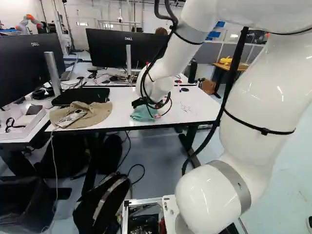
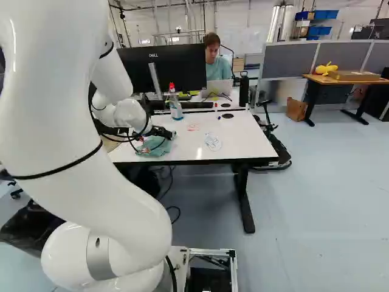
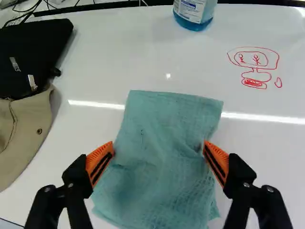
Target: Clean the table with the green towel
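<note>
Gripper [image 3: 158, 147] stands wide open over the towel [image 3: 164, 183], gripping nothing; red drawing [image 3: 256, 67] and dark scribble [image 2: 213, 142] await wiping; cleaning apparently unstarted.

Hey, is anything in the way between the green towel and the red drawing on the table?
No, nothing visible stands between the towel and the red drawing, just bare tabletop. The spray bottle is farther back, off that path.

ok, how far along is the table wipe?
Done: no cleaning evident.
In hand: nothing gripped; black two-finger gripper with orange pads is open, one finger at each side of the green cloth towel.
Left: likely grip it, then wipe the red line drawing and dark scribble off the white tabletop.
</note>
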{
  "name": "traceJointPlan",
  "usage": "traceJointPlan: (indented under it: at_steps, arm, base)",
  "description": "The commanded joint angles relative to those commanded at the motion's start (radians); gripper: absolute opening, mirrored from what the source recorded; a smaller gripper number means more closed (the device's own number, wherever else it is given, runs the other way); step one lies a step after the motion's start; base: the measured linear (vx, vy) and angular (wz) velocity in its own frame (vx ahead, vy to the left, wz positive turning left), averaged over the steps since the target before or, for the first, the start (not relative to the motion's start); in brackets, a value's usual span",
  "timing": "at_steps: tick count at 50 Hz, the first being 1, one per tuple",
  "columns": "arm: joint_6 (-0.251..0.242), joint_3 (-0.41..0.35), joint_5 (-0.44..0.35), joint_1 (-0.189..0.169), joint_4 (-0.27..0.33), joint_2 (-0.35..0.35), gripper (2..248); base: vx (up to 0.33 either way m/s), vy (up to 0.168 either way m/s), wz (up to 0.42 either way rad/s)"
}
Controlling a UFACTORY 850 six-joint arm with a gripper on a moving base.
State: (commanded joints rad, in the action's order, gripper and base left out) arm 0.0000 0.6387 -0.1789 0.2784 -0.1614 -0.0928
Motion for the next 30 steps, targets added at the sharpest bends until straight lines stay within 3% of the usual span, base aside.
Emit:
traceJointPlan:
  at_steps: [7,8,12,13,17,18,22,23,28,29,30]
  arm:
    - [0.000,0.000,0.000,0.000,0.000,0.000,238]
    - [0.000,0.000,0.000,0.000,0.000,0.000,200]
    - [0.000,0.000,0.000,0.000,0.000,0.000,200]
    - [0.000,0.000,0.000,0.000,0.000,0.000,162]
    - [0.000,0.000,0.000,0.000,0.000,0.000,162]
    - [0.000,0.000,0.000,0.000,0.000,0.000,124]
    - [0.000,0.000,0.000,0.000,0.000,0.000,124]
    - [0.000,0.000,0.000,0.000,0.000,0.000,88]
    - [0.000,0.000,0.000,0.000,0.000,0.000,88]
    - [0.000,0.000,0.000,0.000,0.000,0.000,58]
    - [0.000,0.000,0.000,0.000,0.000,0.000,58]
  base:
    - [0.000,0.000,0.000]
    - [0.000,0.000,0.000]
    - [0.000,0.000,0.000]
    - [0.000,0.000,0.000]
    - [0.000,0.000,0.000]
    - [0.000,0.000,0.000]
    - [0.000,0.000,0.000]
    - [0.000,0.000,0.000]
    - [0.000,0.000,0.000]
    - [0.000,0.000,0.000]
    - [0.000,0.000,0.000]
